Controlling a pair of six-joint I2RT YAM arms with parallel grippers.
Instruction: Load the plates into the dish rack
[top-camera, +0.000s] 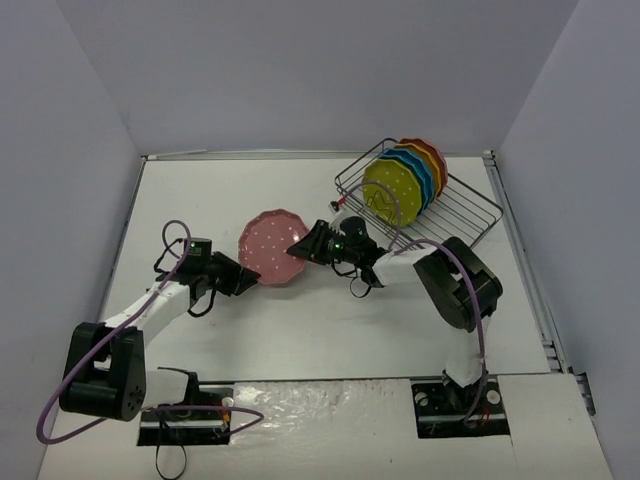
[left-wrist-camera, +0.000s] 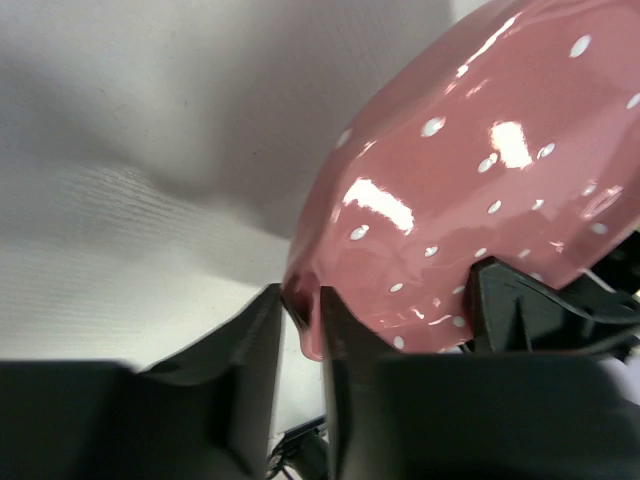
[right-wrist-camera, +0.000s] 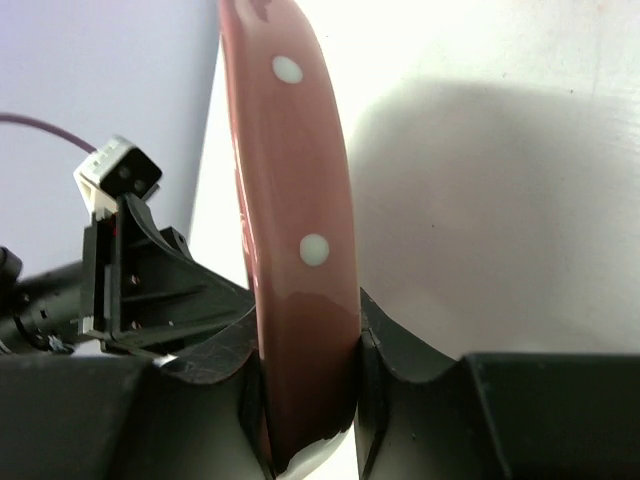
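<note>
1. Step in hand, judged: a handover. The pink, white-dotted, scallop-edged plate (top-camera: 272, 247) is held mid-table, well apart from the black wire dish rack (top-camera: 465, 205).
2. The left gripper (top-camera: 254, 277) and right gripper (top-camera: 298, 246) each pinch opposite rims.
3. Next, probably: the left lets go and the right carries the plate to a free slot.
4. The rack holds upright plates, with the lime green plate (top-camera: 392, 190) foremost.

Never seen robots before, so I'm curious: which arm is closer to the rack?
The right. The right fingers grip the pink plate's edge facing the rack, a short way from it; the left fingers grip the opposite edge, farther off.
</note>
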